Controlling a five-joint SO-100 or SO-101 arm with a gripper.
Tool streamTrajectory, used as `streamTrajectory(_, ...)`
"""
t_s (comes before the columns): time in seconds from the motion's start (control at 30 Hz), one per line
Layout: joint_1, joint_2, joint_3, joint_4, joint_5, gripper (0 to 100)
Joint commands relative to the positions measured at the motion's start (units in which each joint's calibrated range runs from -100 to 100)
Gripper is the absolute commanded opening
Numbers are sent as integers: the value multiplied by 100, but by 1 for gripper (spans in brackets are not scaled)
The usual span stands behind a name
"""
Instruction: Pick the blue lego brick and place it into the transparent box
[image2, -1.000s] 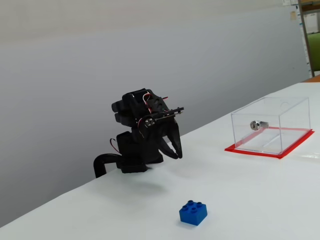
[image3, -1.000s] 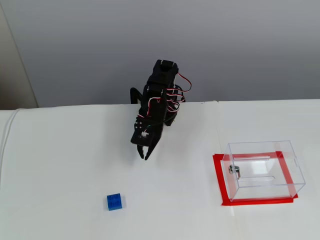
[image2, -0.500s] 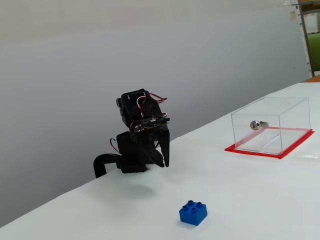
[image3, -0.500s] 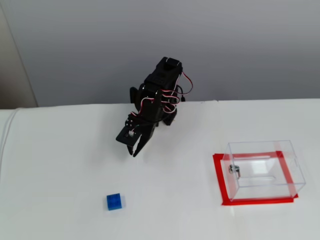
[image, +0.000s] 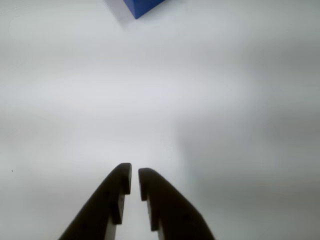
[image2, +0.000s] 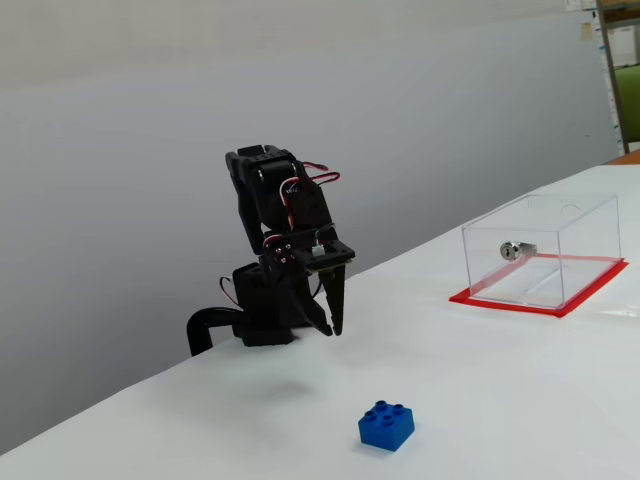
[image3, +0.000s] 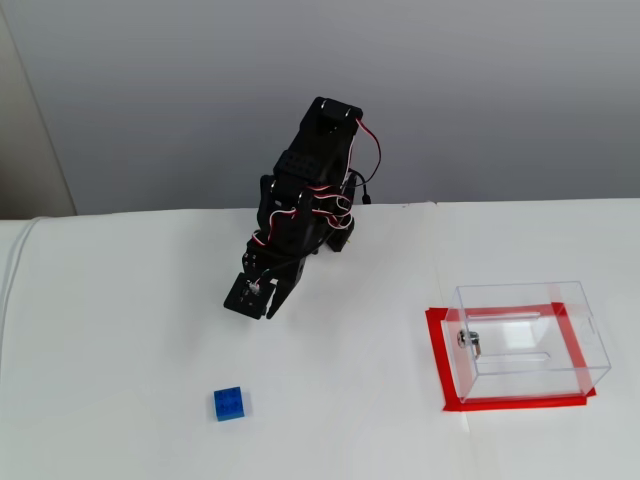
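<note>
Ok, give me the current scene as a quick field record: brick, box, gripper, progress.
brick: blue lego brick lies alone on the white table, studs up
box: transparent box on its red base, nothing in it but the small metal cylinder on one wall
gripper: gripper nearly closed, holding nothing, above the table and short of the brick
wrist view: brick only at the top edge
progress: not yet picked

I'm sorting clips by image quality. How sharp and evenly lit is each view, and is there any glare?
Wrist view: soft and hazy, the hand blurred and dark, the blue brick cut off by the top edge. A fixed view: sharp, even light, with faint shadows under the brick and on the table. The other fixed view: clear, with mild reflections on the clear box.
</note>
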Motion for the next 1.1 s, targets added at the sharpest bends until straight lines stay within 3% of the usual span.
streamTrajectory(0.0,-297,824,-1335,3,-25,1)
streamTrajectory(0.2,-548,1842,-2727,11,-145,2)
streamTrajectory(0.47,-556,2988,-4110,98,-1267,2)
streamTrajectory(0.83,-238,4379,-6136,1456,-2405,3)
streamTrajectory(1.07,-45,5050,-6958,1587,-2661,17)
